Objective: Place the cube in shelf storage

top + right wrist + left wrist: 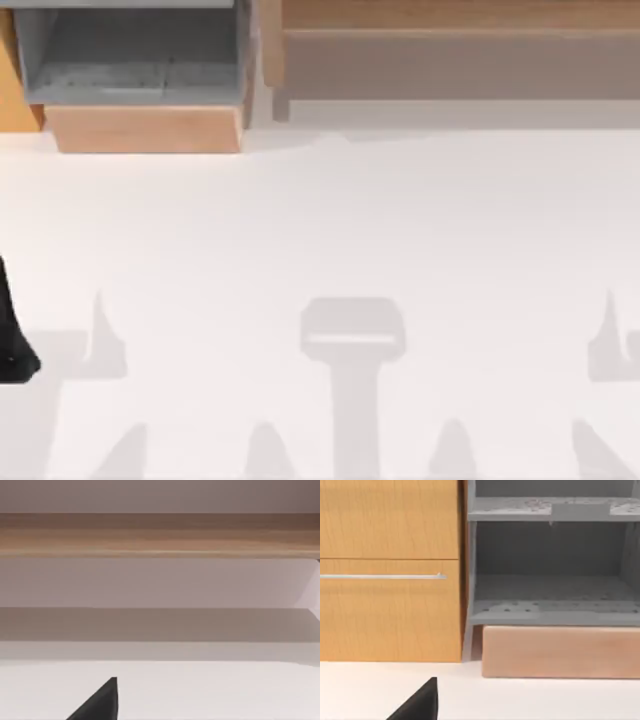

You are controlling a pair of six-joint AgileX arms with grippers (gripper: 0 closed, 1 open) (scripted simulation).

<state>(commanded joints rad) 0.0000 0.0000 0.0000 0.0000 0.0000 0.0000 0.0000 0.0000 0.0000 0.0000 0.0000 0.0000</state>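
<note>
The shelf storage runs lengthwise along the upper right of the top view, behind the white counter. The left wrist view faces a grey-lined compartment beside a wooden drawer front. Whether either arm's jaws are wide or narrow, I cannot tell.

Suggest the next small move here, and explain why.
Probably tilt the right arm's wrist down to search the table for the cube: it faces the shelf storage, while the left arm sits at the table's left edge, facing the grey compartment.
</note>
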